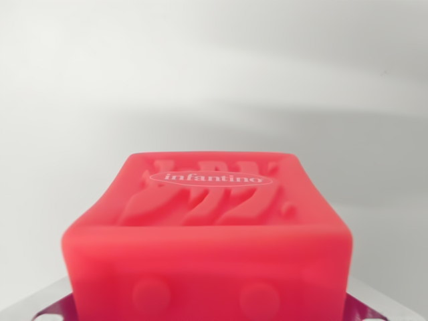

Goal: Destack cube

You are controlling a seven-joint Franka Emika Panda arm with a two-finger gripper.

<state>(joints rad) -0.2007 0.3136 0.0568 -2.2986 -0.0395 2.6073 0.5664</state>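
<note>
A red soft cube [207, 227] fills the lower half of the wrist view, very close to the camera. The face turned toward me carries raised stripes and the white word "infantino". Round bumps show on its near face. My gripper [207, 311] straddles the cube. Only slivers of its metallic fingers [48, 304] show at the bottom corners, pressed against the cube's left and right sides. They reflect a purple-red tint. Whatever lies under the cube is hidden, and no second cube is visible.
Behind the cube lies a plain white surface [214, 67] with a soft grey shadow band [321, 117] across the middle right. Nothing else is in view.
</note>
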